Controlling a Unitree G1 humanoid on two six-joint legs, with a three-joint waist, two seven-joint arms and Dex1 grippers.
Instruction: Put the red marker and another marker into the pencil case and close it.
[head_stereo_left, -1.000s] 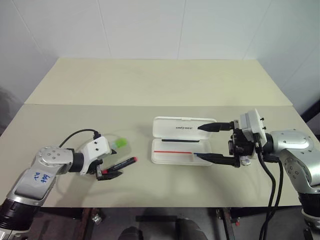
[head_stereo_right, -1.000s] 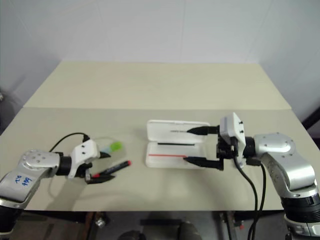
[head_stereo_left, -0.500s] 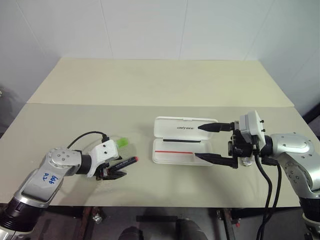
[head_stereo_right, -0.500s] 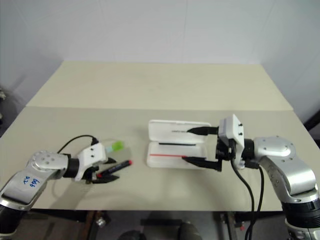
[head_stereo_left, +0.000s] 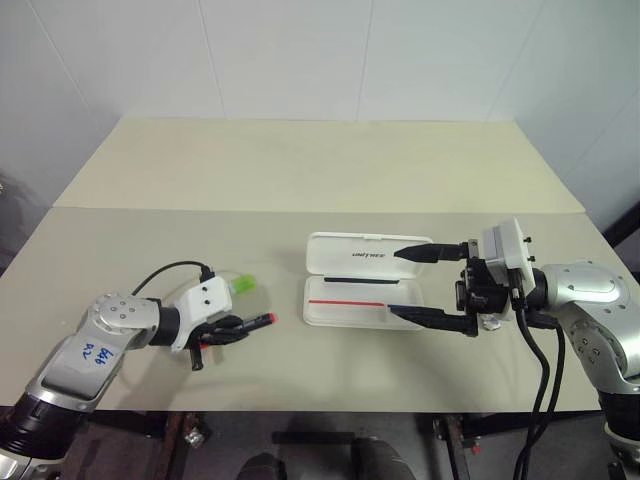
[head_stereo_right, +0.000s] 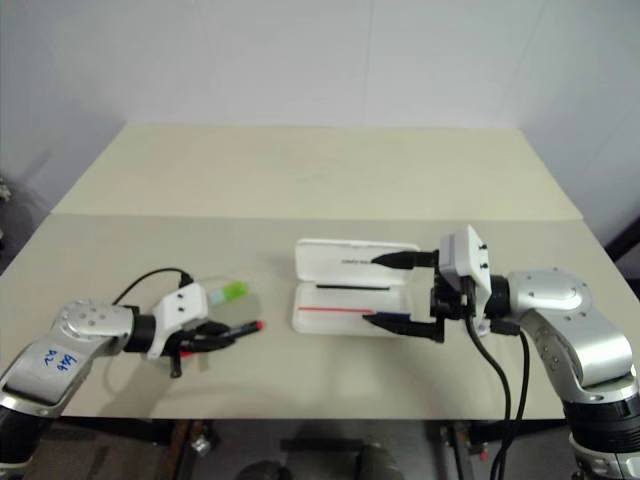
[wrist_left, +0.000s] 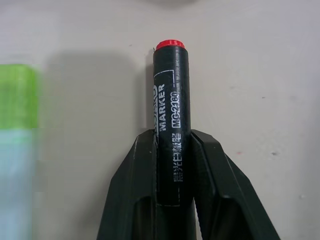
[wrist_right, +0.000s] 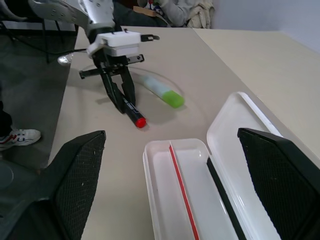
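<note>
Head pair: high, facing forward and down over the whole beige table (head_stereo_left: 300, 170).
Left wrist: close, above the black red-tipped marker (wrist_left: 169, 120).
Right wrist: low, facing across the table; shares that marker.

Silver arms, white wrist housings, blk cables (blue scribble left).

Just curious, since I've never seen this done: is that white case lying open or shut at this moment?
Open. The pencil case lies on the table with its lid folded back flat, and its tray shows a red stripe inside with no markers in it.
</note>
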